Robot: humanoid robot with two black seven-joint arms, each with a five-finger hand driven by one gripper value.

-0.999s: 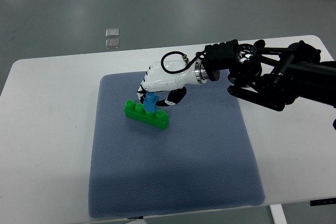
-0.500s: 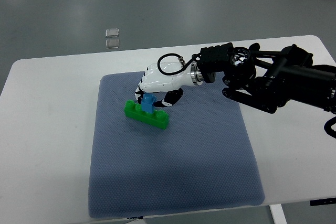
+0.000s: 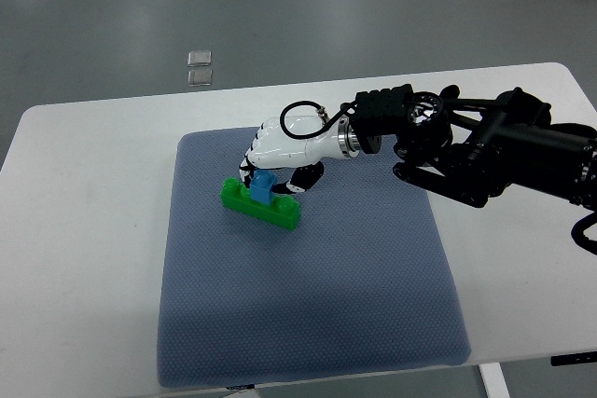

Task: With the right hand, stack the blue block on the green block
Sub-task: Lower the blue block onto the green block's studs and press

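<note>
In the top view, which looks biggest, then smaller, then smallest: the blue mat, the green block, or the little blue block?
1. The blue mat, by far the biggest, covering much of the table.
2. The green block, a long brick lying on the mat.
3. The blue block, smallest, sitting on the green block in the right hand.

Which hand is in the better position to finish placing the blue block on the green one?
The right hand: its fingers are around the blue block, which sits on the green block. The left hand is not in view.
</note>
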